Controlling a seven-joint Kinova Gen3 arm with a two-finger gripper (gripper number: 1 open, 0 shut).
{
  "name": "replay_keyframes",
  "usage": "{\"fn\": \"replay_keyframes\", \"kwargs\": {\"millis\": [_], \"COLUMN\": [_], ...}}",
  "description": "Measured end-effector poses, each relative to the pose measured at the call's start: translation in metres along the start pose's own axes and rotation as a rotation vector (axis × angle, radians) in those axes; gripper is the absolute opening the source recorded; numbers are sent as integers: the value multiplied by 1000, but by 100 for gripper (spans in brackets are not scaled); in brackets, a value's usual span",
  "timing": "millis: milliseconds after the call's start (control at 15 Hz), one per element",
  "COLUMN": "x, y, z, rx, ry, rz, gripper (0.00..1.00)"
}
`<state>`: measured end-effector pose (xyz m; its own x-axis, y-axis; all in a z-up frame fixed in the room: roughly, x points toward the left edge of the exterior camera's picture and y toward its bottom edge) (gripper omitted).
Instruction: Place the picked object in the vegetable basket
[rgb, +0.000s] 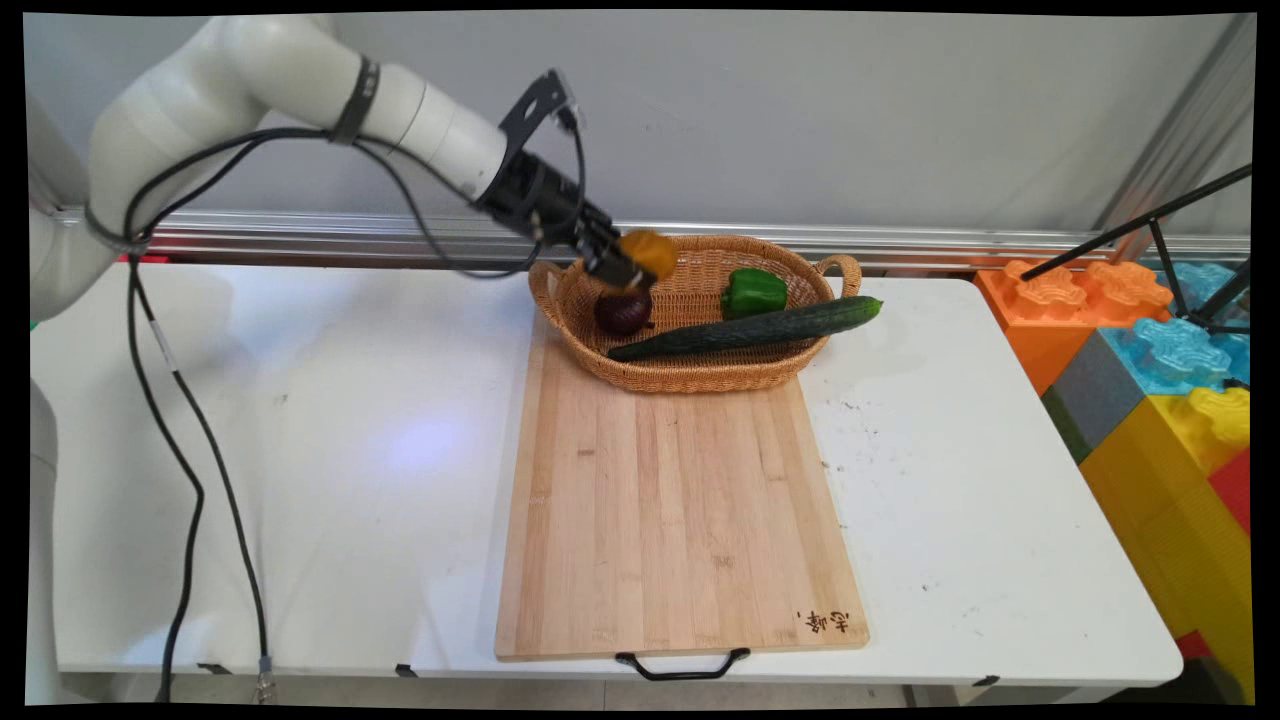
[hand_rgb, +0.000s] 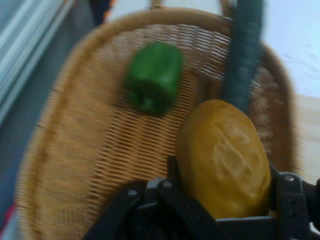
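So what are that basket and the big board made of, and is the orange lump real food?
Basket: woven wicker or rattan by its ribbed tan weave, matte. Board: pale wood, perhaps bamboo, with glued strips and visible grain, smooth finish, black handle. Orange lump, held in the gripper: smooth, slightly glossy, creased skin; it could be plastic or real, the look leaves it open.

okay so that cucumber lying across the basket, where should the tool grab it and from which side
Probably the end of the cucumber that sticks out past the basket rim on the right, coming from above. That end hangs free over the table, so the fingers could close across its narrow width. The other end lies low inside, near the dark round vegetable.
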<state>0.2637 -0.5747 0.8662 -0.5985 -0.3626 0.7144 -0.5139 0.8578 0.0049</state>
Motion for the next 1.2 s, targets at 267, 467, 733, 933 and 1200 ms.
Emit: {"fn": "replay_keyframes", "kwargs": {"millis": [267,467,733,933,1200], "x": [4,1,-1,1,16], "y": [-49,-70,-85,-91,-95], "z": [27,59,95,112,122], "rx": [59,41,8,-9,-35], "ry": [-3,-26,-34,-32,3], "rz": [-33,-29,-27,-22,-23], "gripper": [0,0,0,0,100]}}
